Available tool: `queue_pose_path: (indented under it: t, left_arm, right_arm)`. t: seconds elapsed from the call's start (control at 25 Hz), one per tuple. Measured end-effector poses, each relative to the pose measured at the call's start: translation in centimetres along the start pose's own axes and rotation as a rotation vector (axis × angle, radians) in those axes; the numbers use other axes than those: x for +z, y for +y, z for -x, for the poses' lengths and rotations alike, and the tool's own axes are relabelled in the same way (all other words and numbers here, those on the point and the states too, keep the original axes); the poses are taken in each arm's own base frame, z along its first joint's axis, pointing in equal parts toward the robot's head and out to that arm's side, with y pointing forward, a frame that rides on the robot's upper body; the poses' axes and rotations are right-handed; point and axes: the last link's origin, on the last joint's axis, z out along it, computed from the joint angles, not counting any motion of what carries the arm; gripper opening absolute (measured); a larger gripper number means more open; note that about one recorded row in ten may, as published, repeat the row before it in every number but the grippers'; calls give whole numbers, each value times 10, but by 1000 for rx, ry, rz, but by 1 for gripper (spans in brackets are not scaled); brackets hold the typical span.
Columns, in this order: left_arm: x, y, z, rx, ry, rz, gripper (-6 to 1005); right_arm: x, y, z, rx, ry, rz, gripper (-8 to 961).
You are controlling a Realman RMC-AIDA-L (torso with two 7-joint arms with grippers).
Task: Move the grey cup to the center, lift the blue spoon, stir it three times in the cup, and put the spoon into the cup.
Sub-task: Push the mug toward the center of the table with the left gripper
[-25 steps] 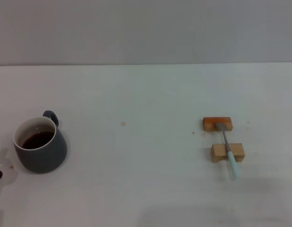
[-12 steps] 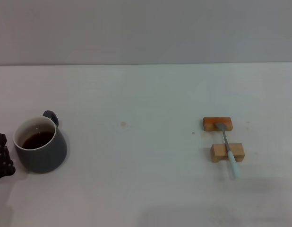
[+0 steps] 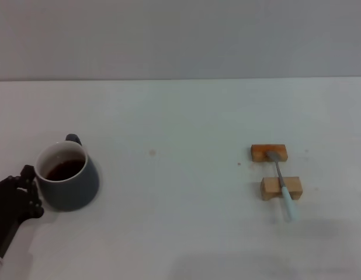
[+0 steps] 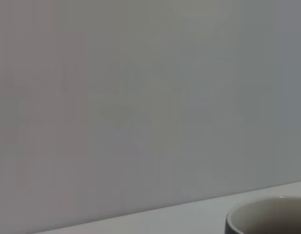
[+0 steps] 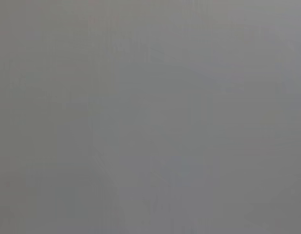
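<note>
While the left gripper (image 3: 30,192) sits low at the near left of the white surface (image 3: 180,233), its dark fingers (image 3: 27,174) press against the left side of the grey cup (image 3: 68,178); whether they are apart or clamped on the mug cannot be told from the head view. That cup stands upright just beside them on the left part of the surface, well short of the middle, with dark brown liquid showing inside its white interior and its small loop handle turned toward the far side. From the left wrist view only a piece of the cup's rim (image 4: 267,217) shows against the pale wall.

Over on the right, well apart from the cup, the blue spoon (image 3: 282,185) lies across two small wooden blocks. Its pale blue handle end points toward the near edge and overhangs the nearer wooden block (image 3: 281,188), while its grey metal bowl rests on the farther wooden block (image 3: 268,153), which is more orange in tone.

No part of the right gripper shows in any view.
</note>
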Motion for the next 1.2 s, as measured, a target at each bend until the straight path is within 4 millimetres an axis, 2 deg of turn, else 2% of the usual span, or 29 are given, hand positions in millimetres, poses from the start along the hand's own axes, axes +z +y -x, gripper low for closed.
queue_pose_path:
  t: [0.36, 0.6, 0.76, 1.16, 1.2]
  left_arm:
    - [4, 20, -3, 7, 11, 83, 5]
    - [5, 16, -3, 70, 11, 61, 7]
    - [15, 7, -1, 83, -16, 34, 8]
    - [25, 13, -3, 97, -26, 72, 10]
    - [26, 19, -4, 92, -21, 93, 10]
  right_arm:
    - [0, 0, 0, 1, -1, -1, 788]
    - [0, 0, 1, 1, -3, -1, 788]
    - [0, 0, 1, 0, -4, -2, 788]
    - [-1, -1, 1, -1, -8, -4, 788]
    - [-1, -1, 2, -1, -9, -4, 788]
